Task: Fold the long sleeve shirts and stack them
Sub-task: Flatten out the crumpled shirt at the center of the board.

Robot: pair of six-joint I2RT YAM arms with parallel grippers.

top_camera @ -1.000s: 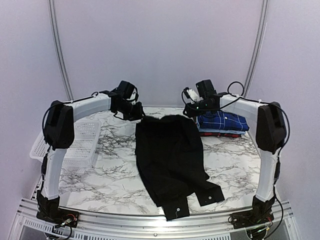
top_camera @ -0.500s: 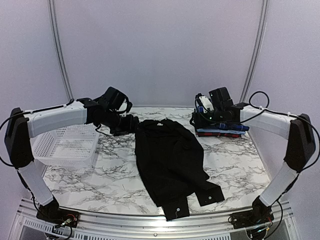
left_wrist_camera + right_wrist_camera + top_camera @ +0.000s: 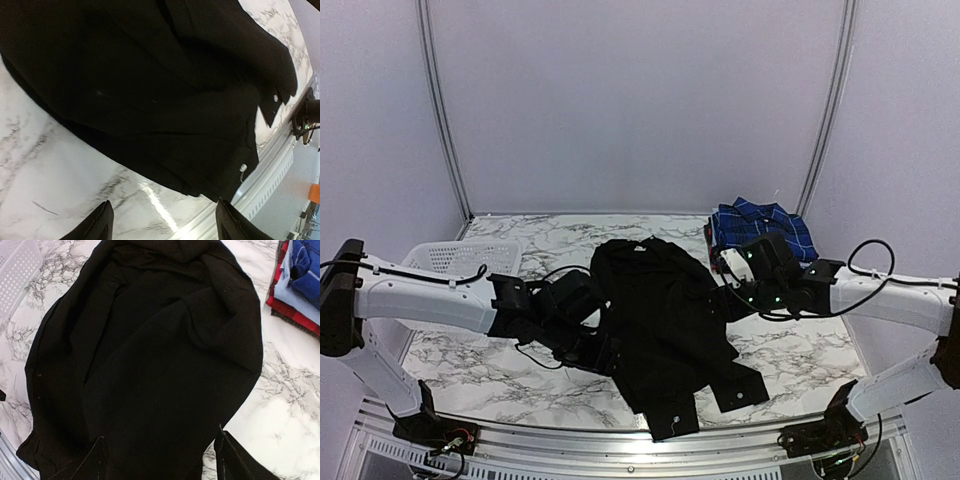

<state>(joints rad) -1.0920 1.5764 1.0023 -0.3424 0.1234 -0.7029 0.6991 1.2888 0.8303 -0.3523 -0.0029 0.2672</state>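
The left arm and right arm both reach inward, forearms stretched low and nearly level, elbows out at the sides; the left gripper points down and to the right, its 2 fingers spread wide with nothing between them; the right gripper angles down opposite it, jaws likewise parted and empty.

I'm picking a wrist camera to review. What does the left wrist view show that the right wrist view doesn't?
Only the left wrist view shows the white cuff buttons. Only the right wrist view shows the stack of folded shirts and the white mesh basket. Both show the black shirt spread on the marble table, with the left gripper or right gripper open at the bottom edge.
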